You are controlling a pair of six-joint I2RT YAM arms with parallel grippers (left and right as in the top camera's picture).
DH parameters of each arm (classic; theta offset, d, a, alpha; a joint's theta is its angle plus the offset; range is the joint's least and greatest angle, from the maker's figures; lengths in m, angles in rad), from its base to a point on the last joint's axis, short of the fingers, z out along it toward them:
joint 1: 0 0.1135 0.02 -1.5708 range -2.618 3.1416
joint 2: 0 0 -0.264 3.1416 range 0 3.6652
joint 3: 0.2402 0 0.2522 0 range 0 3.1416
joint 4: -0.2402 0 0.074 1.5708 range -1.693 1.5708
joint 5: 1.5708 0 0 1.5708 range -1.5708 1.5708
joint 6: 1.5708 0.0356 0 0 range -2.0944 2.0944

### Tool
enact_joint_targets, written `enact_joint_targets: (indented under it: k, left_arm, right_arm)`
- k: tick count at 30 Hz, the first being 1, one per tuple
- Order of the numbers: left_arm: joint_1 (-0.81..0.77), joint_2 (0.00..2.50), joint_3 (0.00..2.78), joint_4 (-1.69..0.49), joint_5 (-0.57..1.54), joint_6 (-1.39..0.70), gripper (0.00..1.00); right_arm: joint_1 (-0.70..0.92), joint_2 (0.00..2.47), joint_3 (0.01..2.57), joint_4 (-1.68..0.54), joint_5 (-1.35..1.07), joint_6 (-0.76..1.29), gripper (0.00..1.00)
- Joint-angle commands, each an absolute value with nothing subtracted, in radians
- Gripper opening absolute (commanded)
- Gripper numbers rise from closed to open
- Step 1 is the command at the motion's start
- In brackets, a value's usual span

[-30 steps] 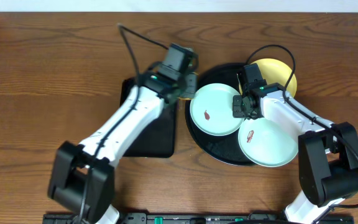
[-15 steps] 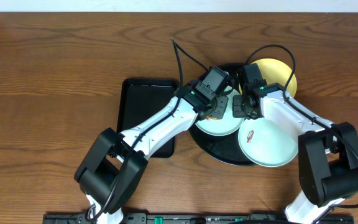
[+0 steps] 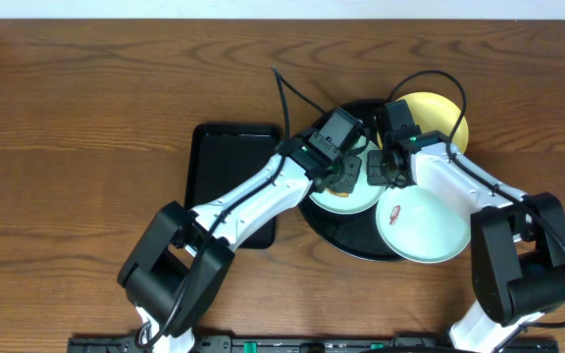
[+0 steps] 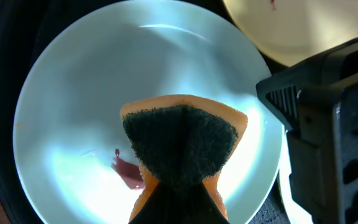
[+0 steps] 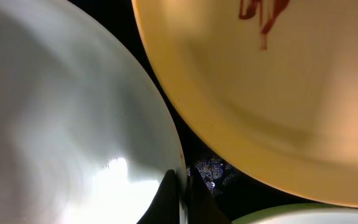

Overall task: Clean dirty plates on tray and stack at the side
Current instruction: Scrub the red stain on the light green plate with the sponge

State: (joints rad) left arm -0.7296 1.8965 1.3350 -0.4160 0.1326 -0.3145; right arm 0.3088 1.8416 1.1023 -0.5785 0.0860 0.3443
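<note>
The wooden table [image 3: 86, 118] fills the overhead view. The round black tray [image 3: 333, 238] sits right of the tabletop's middle. A smaller rectangular black tray [image 3: 226, 162] lies just beside it, toward the left edge.

All three plates are on the round tray. The second mint plate [image 3: 425, 226] lies on the side nearest the front edge and to the right, and its face has a small red mark. The yellow plate [image 3: 439, 113] is at the far right rim and carries a reddish smear [image 5: 263, 12]. The smeared mint plate [image 3: 346, 201] takes the tray's left half, partly covered by both arms.

The left gripper [image 3: 344, 176] hangs over this plate, its jaws pressed together on an orange sponge [image 4: 179, 140] with a dark scouring face. The sponge is pinched into a fold, and its spread end rests on the middle of the plate. A small reddish-brown mark [image 4: 128, 171] shows on the plate just beside the sponge, toward the left edge.

The right gripper [image 3: 379, 169] is at the same plate's right rim. In the wrist view its dark fingers [image 5: 163, 199] are closed narrowly, one on each side of the pale rim, clamping it. The black tray surface shows between this rim and the yellow plate.
</note>
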Motion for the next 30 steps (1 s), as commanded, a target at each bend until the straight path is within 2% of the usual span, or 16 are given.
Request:
enact_joint_targets:
  k: [1,30]
  left_arm:
    - [-0.731,1.892,1.328,-0.416,0.143,-0.319,0.07]
    - [-0.731,2.035,1.327,-0.349,0.194,-0.321,0.08]
  right_arm:
    - [0.323,1.851,1.097,-0.586,0.076,0.336,0.01]
    - [0.322,1.851,1.097,-0.586,0.077,0.336,0.01]
